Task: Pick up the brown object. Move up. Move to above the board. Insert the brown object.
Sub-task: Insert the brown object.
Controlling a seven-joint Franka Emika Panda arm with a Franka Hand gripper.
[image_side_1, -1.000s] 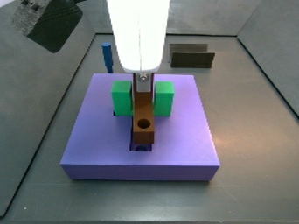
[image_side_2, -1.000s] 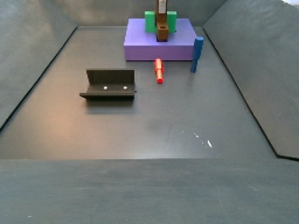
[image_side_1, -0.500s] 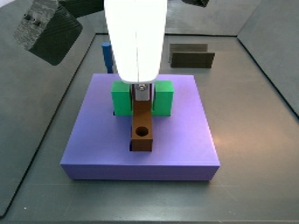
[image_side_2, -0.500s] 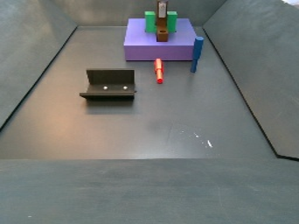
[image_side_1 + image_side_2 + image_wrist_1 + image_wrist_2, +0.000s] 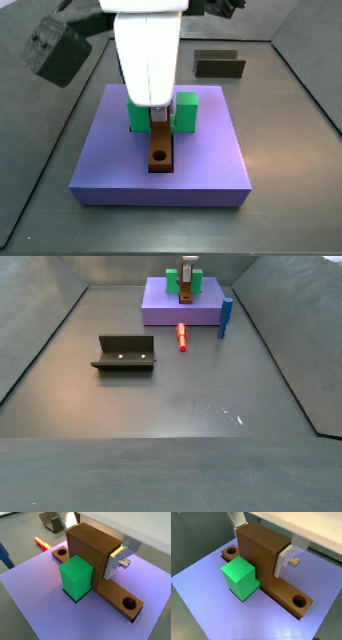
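My gripper (image 5: 160, 116) hangs low over the board (image 5: 214, 165), fingers (image 5: 117, 560) pinching the brown object (image 5: 162, 152). It lies in the board's central groove, between the green block's (image 5: 187, 112) arms.

My arm hangs straight down over the board, white wrist vertical. My gripper (image 5: 159, 115) points downward, silver fingers (image 5: 117, 557) clamped flat against the brown object.

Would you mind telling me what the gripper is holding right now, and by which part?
The gripper clamps the brown object across its raised middle by the green block; the two holed ends lie along the board.
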